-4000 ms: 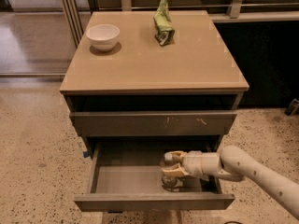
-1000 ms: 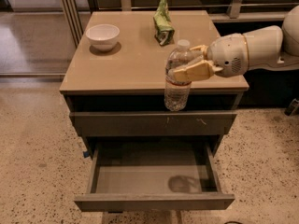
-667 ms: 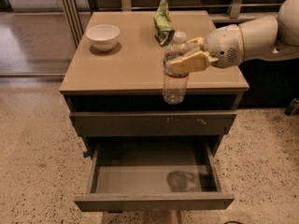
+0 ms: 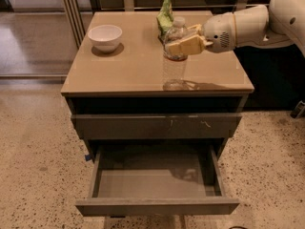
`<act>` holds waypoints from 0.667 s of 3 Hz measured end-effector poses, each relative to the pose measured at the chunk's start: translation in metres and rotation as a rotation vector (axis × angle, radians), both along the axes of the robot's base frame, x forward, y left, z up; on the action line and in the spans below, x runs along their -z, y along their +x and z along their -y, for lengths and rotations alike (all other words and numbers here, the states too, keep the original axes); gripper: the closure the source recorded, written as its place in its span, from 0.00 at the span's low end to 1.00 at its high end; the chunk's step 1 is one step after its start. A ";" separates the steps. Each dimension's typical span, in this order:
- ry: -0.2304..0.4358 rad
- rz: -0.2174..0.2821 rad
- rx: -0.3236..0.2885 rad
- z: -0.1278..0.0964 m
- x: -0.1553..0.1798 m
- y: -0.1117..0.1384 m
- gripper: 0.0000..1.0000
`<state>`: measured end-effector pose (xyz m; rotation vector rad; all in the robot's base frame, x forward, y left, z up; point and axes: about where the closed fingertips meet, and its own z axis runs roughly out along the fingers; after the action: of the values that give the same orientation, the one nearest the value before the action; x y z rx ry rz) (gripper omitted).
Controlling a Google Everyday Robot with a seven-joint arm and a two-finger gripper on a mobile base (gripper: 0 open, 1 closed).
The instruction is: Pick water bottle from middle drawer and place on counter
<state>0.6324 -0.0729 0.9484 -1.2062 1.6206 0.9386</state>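
The water bottle, clear with a white cap, stands upright with its base at or just above the front right part of the tan counter. My gripper comes in from the right and is shut on the bottle's upper body, just under the cap. The middle drawer is pulled out below and shows nothing inside.
A white bowl sits at the counter's back left. A green bag stands at the back, just behind the bottle. The drawer front above the open drawer has pale scratches. Speckled floor surrounds the cabinet.
My gripper has lifted the bottle out of the drawer, carried it up over the counter's front edge and brought it down onto or just above the counter top.
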 end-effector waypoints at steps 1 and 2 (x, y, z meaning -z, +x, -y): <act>0.022 -0.001 0.032 0.000 0.005 0.019 1.00; 0.035 -0.008 0.054 0.000 0.012 0.030 1.00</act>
<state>0.6626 -0.0731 0.9360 -1.1310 1.6286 0.9356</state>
